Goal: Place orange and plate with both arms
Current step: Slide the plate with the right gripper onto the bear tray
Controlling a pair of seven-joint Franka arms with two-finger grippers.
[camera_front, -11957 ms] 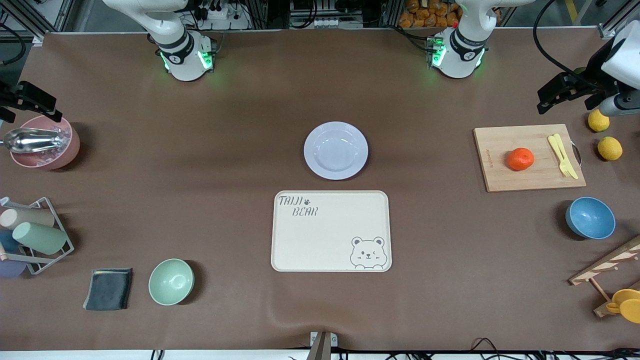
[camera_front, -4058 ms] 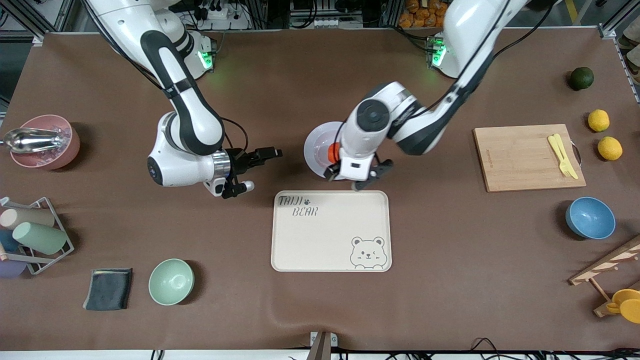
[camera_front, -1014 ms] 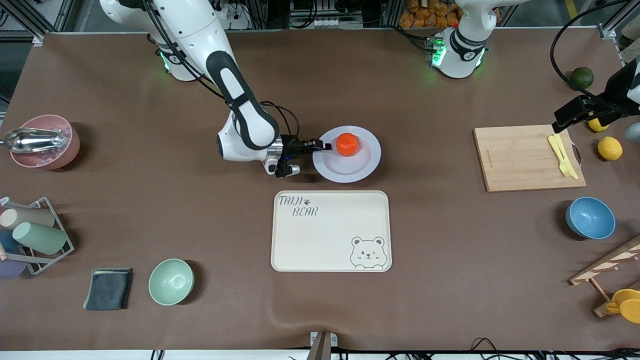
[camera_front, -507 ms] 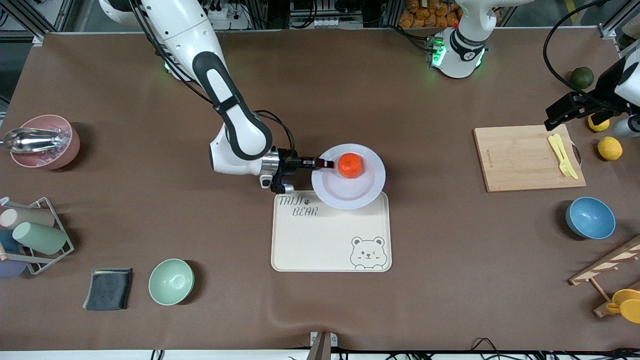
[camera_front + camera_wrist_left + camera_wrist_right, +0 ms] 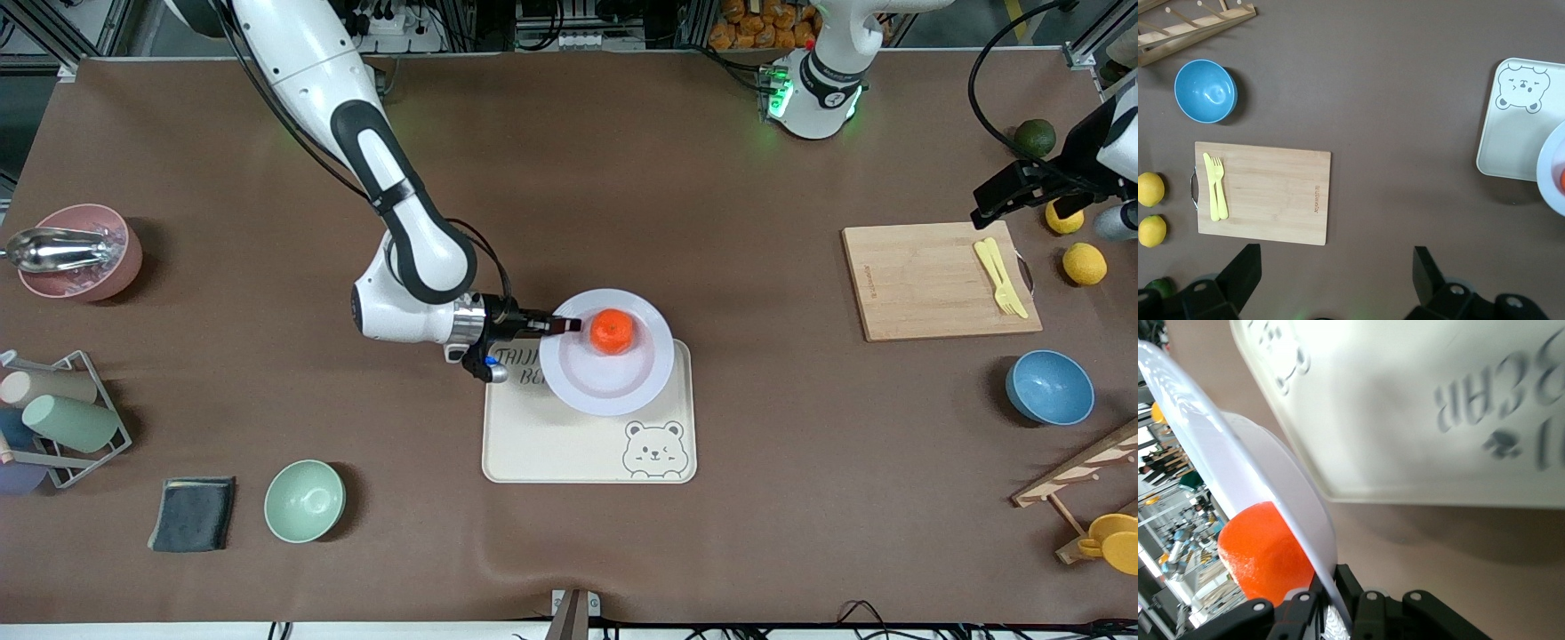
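Right pincer (image 5: pixel 560 324): closed on the rim of the plate (image 5: pixel 578 378), at the edge toward the right arm's end of the counter. The right wrist view confirms the rim (image 5: pixel 1318 540) clamped between the fingers. The plate is carried over the cream bear-printed tray (image 5: pixel 569 458), covering part of its lettering; its shadow on the tray suggests it is not yet set down. The orange (image 5: pixel 612 331) sits on the plate, near the middle.

Left pincer (image 5: pixel 1000 191): jaws spread wide, holding nothing, over the counter beside the cutting board (image 5: pixel 933 280). That arm waits.

Progress, as judged: orange is on the plate, so that part appears done. Remaining: lower the plate flat onto the tray, release, withdraw.

Surface: brown counter (image 5: pixel 800 444), with a slight ripple near its camera-side edge. Also present: yellow fork (image 5: pixel 1000 276) on the board, two lemons (image 5: pixel 1085 263), a dark green fruit (image 5: pixel 1035 138), blue bowl (image 5: pixel 1049 388), green bowl (image 5: pixel 304 500), pink bowl (image 5: pixel 76 253), a folded dark cloth (image 5: pixel 192 514).

Room: frame rails and cabling along the arms' bases.
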